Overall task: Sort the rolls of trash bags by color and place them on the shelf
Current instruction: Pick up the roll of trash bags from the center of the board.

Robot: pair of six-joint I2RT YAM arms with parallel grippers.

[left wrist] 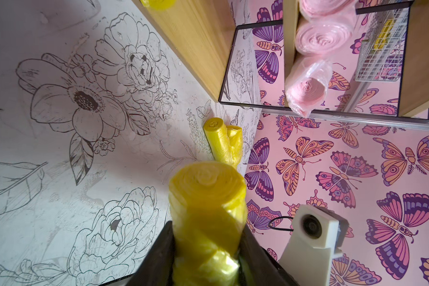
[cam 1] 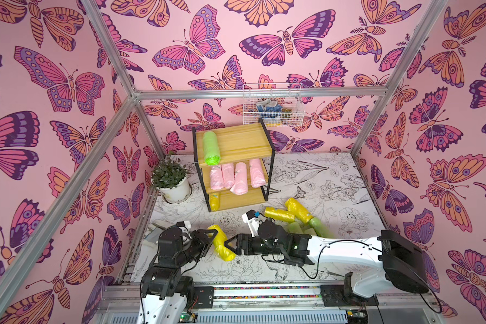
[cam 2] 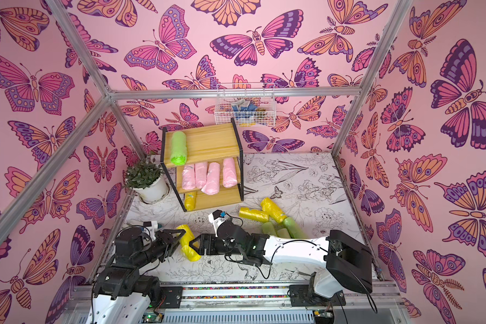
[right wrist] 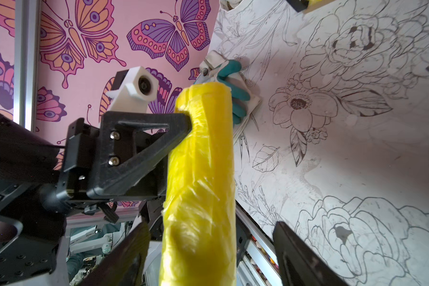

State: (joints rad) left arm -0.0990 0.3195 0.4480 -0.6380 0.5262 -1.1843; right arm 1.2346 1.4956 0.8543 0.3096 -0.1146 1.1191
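Left fingers (cam 1: 210,235) are clamped tight on the yellow roll (cam 1: 225,252)! The right fingers (cam 1: 231,242) stand apart on either side of that same roll, gaps showing. Ahead of both stands the shelf (cam 1: 236,146): green roll (cam 1: 211,148) up top, pink rolls (cam 1: 240,178) in the middle, another yellow one (cam 1: 214,202) at the bottom. Out past the right fingers, loose yellow rolls (cam 1: 279,214) and loose green rolls (cam 1: 319,225) lie on the desk (cam 1: 320,182).

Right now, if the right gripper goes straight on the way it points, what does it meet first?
The yellow roll held by the left gripper. It lies between the open jaws of the right gripper, so contact would probably come at once.
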